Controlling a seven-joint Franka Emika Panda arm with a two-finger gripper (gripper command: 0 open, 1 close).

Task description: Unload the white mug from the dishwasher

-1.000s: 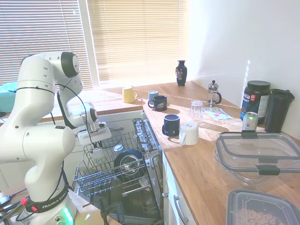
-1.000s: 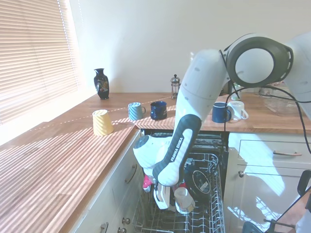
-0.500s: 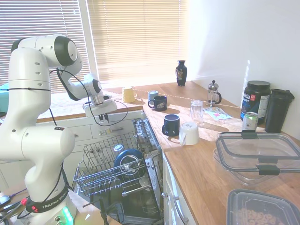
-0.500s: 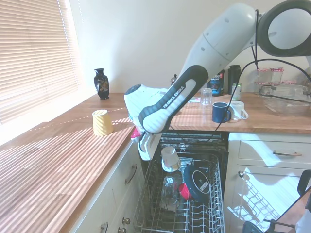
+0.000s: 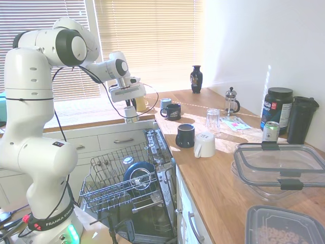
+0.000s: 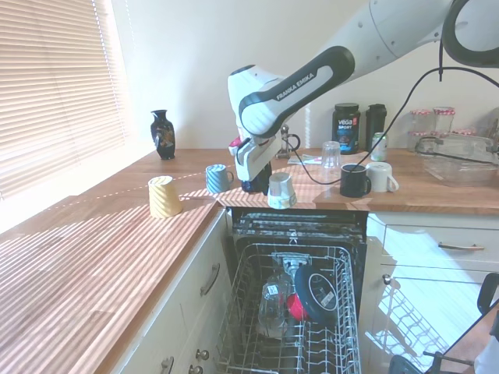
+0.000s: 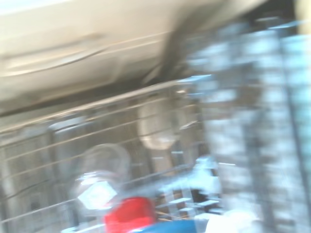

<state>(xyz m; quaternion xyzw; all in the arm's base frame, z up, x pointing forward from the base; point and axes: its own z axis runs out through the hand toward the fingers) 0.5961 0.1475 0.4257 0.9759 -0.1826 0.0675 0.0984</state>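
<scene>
In the first exterior view, the tool (image 5: 129, 109) is seen raised well above the dishwasher (image 5: 134, 185), at about the height of the worktop (image 5: 218, 168). The white mug (image 5: 130, 113) hangs just beneath the tool, clamped between its fingers, over the gap between the pulled-out wire rack (image 5: 119, 180) and the worktop's front edge. The navy mugs (image 5: 185, 135) stand on the worktop, to the picture's right of the held mug.

In the second exterior view, the white mug (image 6: 281, 189) is held by the tool (image 6: 269, 181) with its long axis tilted, its open mouth turned downward and toward the camera. It is carried clear of the wire rack (image 6: 300, 312), which lies well below it, and it hangs just in front of the worktop (image 6: 327, 195) edge. The free worktop surface lies behind the mug, away from the camera. A sideways carry over that edge is judged to be what setting it down calls for.

In the wrist view, the blurred wire rack (image 7: 121, 141) and a red object (image 7: 129, 216) in it are shown; the mug cannot be made out there.
</scene>
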